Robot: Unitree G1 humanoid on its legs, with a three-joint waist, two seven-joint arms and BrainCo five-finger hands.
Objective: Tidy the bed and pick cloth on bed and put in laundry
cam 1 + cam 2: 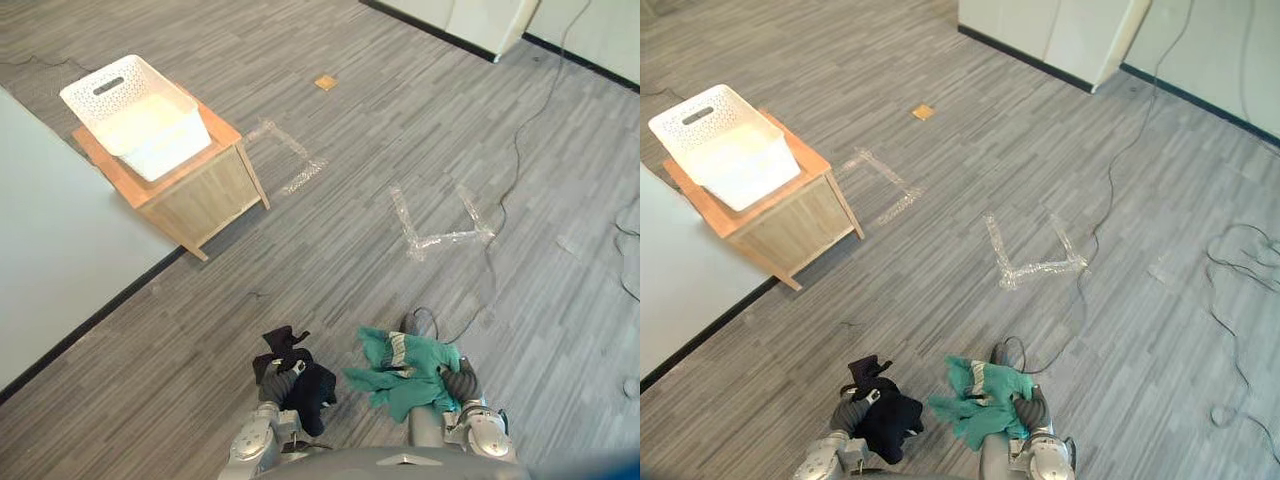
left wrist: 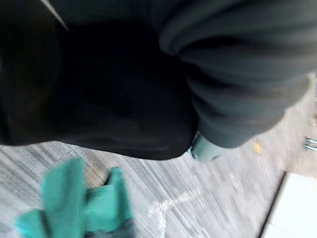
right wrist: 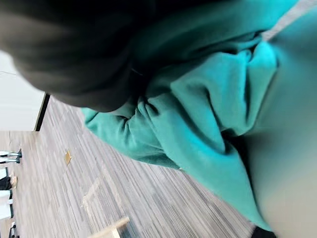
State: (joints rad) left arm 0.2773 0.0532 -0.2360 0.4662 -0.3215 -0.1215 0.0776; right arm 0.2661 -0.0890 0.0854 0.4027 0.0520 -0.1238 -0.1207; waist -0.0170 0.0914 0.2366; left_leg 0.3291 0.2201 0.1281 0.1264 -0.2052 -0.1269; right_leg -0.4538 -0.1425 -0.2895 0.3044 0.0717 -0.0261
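Black crumpled cloth (image 1: pixel 310 385) hangs on left hand (image 1: pixel 273 384) & teal fabric garment (image 1: pixel 405 368) on right hand (image 1: pixel 461 382), grips buried so can't tell the hold, both well apart from white perforated plastic basket (image 1: pixel 165 150) on low wooden table (image 1: pixel 205 195), so loose folds could slip off en route.

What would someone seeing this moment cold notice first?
Two bundles low in front of the robot stand out: a black cloth bunched over the left hand and a teal cloth over the right hand. Next comes the white basket on a wooden table at far left, with tape marks on the grey floor to its right.
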